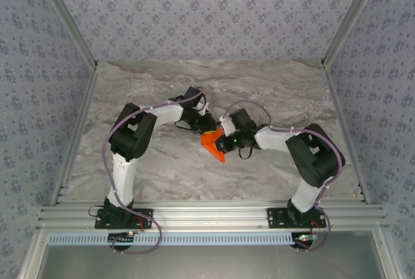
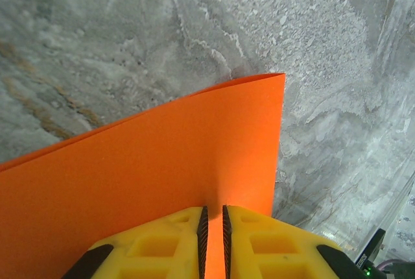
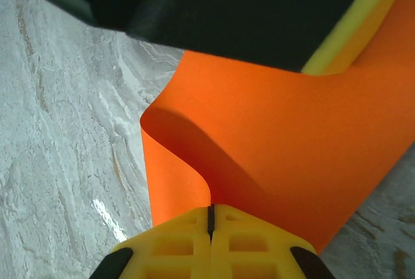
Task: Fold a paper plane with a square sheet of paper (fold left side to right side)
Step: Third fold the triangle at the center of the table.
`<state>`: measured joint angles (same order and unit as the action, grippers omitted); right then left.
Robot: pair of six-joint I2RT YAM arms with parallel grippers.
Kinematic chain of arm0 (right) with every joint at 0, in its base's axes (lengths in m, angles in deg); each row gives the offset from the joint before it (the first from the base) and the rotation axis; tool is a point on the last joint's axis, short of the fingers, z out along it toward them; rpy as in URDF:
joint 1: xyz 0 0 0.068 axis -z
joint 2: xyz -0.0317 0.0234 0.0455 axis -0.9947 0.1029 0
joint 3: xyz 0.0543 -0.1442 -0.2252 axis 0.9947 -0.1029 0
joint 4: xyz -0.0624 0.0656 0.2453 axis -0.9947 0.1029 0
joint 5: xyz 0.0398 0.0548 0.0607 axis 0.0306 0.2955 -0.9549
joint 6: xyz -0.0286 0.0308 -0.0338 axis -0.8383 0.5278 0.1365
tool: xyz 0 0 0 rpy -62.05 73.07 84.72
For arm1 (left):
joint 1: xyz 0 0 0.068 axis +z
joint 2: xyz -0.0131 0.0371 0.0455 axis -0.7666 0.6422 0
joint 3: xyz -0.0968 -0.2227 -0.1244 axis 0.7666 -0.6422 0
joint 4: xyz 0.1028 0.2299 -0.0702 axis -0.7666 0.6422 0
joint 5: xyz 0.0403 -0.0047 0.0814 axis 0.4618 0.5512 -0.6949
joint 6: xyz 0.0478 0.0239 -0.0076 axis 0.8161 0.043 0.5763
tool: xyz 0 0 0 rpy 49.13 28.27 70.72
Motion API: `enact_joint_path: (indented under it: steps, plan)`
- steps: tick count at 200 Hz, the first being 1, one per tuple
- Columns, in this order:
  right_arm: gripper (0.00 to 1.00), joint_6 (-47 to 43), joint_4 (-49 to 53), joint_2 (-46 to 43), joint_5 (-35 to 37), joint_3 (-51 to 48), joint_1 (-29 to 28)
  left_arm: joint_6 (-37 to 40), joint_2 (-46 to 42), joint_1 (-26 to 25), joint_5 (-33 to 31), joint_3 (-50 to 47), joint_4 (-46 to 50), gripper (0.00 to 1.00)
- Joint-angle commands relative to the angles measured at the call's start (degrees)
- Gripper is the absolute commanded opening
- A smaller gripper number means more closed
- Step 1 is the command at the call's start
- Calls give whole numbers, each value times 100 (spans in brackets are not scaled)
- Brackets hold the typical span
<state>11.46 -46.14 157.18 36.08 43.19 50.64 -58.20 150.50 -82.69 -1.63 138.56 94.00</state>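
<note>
The orange-red square sheet of paper (image 1: 213, 145) is at the table's middle, lifted and curled between both grippers. In the right wrist view the sheet (image 3: 292, 136) rolls over in a loop, and its edge runs into my right gripper (image 3: 211, 217), which is shut on it. My left gripper (image 2: 213, 217) sits over a flat stretch of the sheet (image 2: 162, 162), its jaws a thin slit apart with orange showing through and nothing clamped. One paper corner (image 2: 280, 79) points away over the marble. From above, the left gripper (image 1: 206, 130) and right gripper (image 1: 222, 141) nearly touch.
The grey marble tabletop (image 1: 162, 91) lies bare around the paper. The left gripper's black body (image 3: 214, 6) and a yellow finger (image 3: 353, 36) hang close above the right gripper. Aluminium frame rails (image 1: 207, 214) run along the near edge, and patterned walls stand on three sides.
</note>
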Motion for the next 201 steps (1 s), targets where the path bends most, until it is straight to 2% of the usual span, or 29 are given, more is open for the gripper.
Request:
enact_joint_path:
  steps: [1, 201]
  plan:
    - [0, 71, 206, 102, 34, 145, 94, 93, 180, -32, -107, 24, 255, 16]
    - [0, -51, 437, 271, 188, 312, 217, 70, 186, -60, -108, -11, 228, 16]
